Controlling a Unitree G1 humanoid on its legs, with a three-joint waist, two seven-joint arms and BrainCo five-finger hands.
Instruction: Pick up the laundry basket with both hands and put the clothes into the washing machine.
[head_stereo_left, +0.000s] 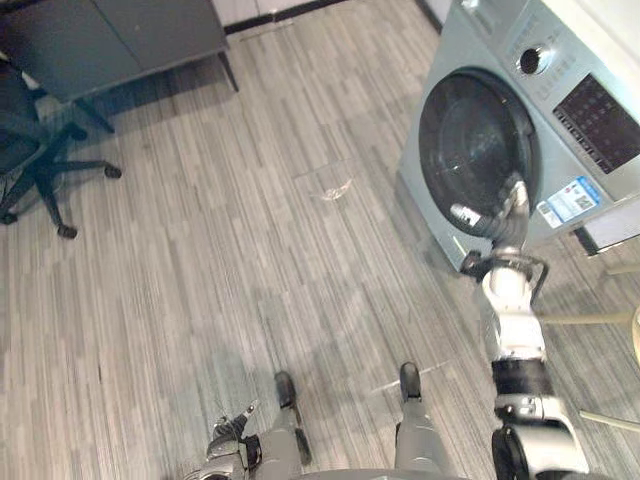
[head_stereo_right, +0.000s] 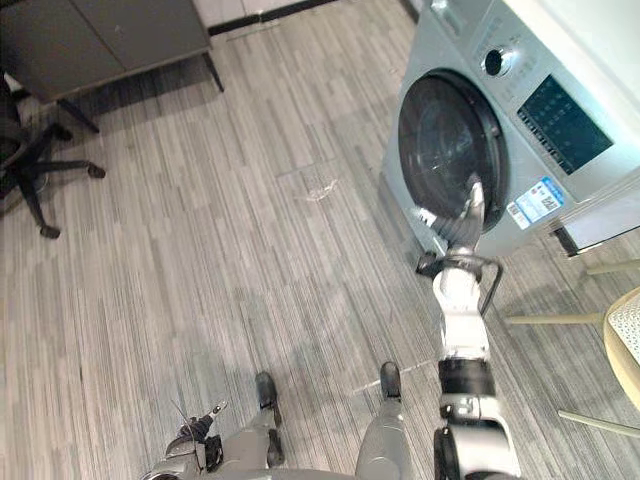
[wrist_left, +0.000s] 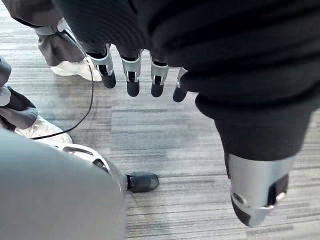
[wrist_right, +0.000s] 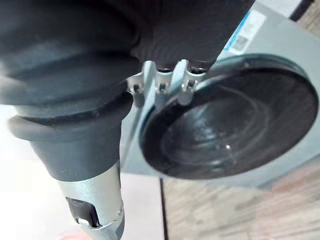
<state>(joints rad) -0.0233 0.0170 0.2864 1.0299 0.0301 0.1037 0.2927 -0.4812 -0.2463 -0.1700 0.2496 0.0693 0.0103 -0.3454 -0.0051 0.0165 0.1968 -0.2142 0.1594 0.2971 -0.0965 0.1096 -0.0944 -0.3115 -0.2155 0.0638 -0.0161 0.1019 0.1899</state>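
- Progress: early, ~nothing done yet as far as you can judge. Neither robot hand has the laundry basket, no clothes moved.
- Washing machine (head_stereo_left: 490, 45) at 1-2 o'clock in head view. Its round dark door (head_stereo_left: 478, 140) looks closed, so nothing can go in yet.
- Right robot hand (head_stereo_left: 497, 222) is up at the door's lower rim, 2 o'clock. Fingers spread wide and holding nothing. Can't tell if it's touching the rim or just beside it.
- Left robot hand (wrist_left: 132, 80) is low at 7 o'clock. Fingers straight and relaxed over the floor (head_stereo_left: 250, 250), empty.
- Basket location: can't confirm. There's a pale perforated rim (head_stereo_right: 625, 340) at the 4 o'clock edge with pale legs near it. Could be the basket or a chair, can't tell.
- Left to do, by my read: get the door open, get both hands on the basket, lift it, load the clothes. That's basically the whole job.
- FYI: office chair (head_stereo_left: 35, 160) at 10 o'clock, well apart. A person's shoes (wrist_left: 75, 67) are near the left robot hand, so watch your clearance there.
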